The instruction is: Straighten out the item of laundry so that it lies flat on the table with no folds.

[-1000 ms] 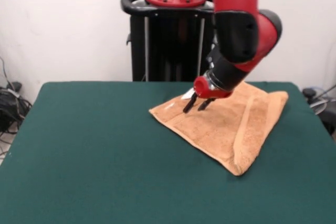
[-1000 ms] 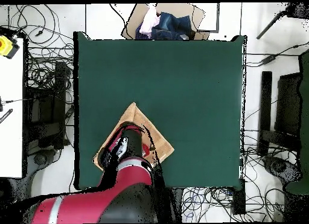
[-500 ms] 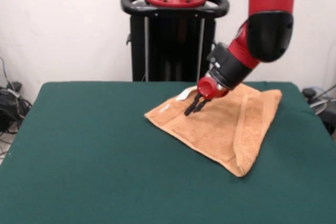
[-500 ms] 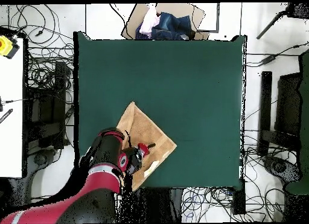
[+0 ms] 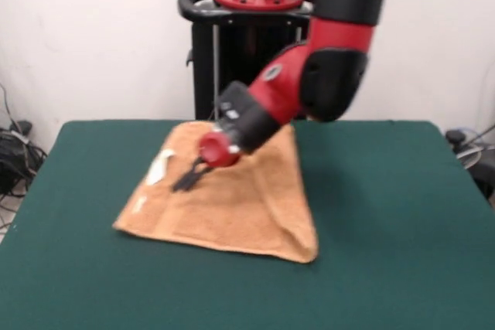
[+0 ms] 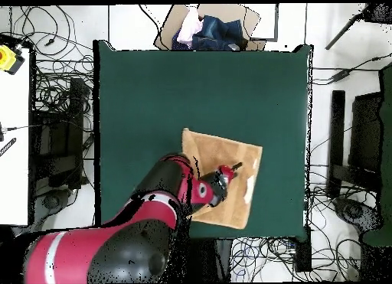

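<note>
Towel [image 5: 232, 206] sits toward the worktop's [image 5: 387, 268] robot-side edge, one edge doubled over in a thick fold. Your hand [image 5: 188, 178] is pressed low on the cloth with its tips close together; you can't tell whether they pinch any fabric. Keep any drag low and slow, pulling away from the fold.

Towel [image 6: 222, 155] on table [image 6: 153, 89] (claw [image 6: 236, 167] above)
</note>
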`<action>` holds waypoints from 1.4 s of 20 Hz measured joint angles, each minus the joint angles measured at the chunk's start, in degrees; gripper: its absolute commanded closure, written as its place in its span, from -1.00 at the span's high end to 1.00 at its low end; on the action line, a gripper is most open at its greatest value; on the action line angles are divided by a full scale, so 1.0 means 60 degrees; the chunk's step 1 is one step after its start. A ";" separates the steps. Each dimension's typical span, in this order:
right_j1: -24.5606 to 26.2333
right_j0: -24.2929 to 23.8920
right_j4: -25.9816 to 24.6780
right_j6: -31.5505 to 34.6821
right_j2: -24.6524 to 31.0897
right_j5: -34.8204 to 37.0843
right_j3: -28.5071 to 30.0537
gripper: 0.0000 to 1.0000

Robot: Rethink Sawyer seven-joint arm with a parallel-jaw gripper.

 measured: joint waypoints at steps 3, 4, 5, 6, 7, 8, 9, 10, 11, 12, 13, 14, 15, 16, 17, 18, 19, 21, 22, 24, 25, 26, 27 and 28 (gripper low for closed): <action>0.0385 -0.0251 -0.0788 0.0451 -0.0254 -0.0002 -0.0203 1.00; 0.0502 -0.0325 -0.1033 0.0605 -0.0320 -0.0002 -0.0257 1.00; 0.0740 -0.0474 -0.1558 0.0975 -0.0445 0.0022 -0.0354 1.00; 0.0827 -0.0531 -0.1758 0.1131 -0.0481 0.0046 -0.0390 1.00; 0.0888 -0.0568 -0.1888 0.1250 -0.0503 0.0073 -0.0416 1.00; 0.1018 -0.0634 -0.2126 0.1479 -0.0548 0.0161 -0.0482 1.00; 0.1083 -0.0662 -0.2199 0.1598 -0.0572 0.0225 -0.0527 1.00; 0.1169 -0.0687 -0.2259 0.1739 -0.0604 0.0324 -0.0592 1.00; 0.1207 -0.0694 -0.2267 0.1792 -0.0616 0.0373 -0.0625 1.00; 0.1286 -0.0696 -0.2263 0.1871 -0.0635 0.0479 -0.0690 1.00; 0.1328 -0.0695 -0.2263 0.1889 -0.0642 0.0538 -0.0729 1.00; 0.1379 -0.0697 -0.2259 0.1891 -0.0648 0.0608 -0.0776 1.00; 0.1432 -0.0695 -0.2263 0.1891 -0.0659 0.0675 -0.0825 1.00; 0.1484 -0.0697 -0.2263 0.1891 -0.0666 0.0753 -0.0876 1.00; 0.1526 -0.0697 -0.2263 0.1891 -0.0670 0.0826 -0.0918 1.00; 0.1538 -0.0697 -0.2260 0.1891 -0.0669 0.0850 -0.0929 1.00; 0.1550 -0.0696 -0.2257 0.1891 -0.0668 0.0874 -0.0940 1.00; 0.1520 -0.0714 -0.2168 0.1891 -0.0666 0.0864 -0.0943 1.00; 0.1419 -0.0802 -0.1999 0.1889 -0.0628 0.0788 -0.0939 1.00; 0.1090 -0.1141 -0.1546 0.1828 -0.0448 0.0640 -0.0903 1.00; 0.0576 -0.1727 -0.0946 0.1654 -0.0099 0.0594 -0.0849 1.00; 0.0314 -0.2038 -0.0649 0.1529 0.0090 0.0588 -0.0817 1.00; -0.0333 -0.2883 0.0143 0.1181 0.0630 0.0578 -0.0730 1.00; -0.0858 -0.3665 0.0861 0.0805 0.1130 0.0582 -0.0633 1.00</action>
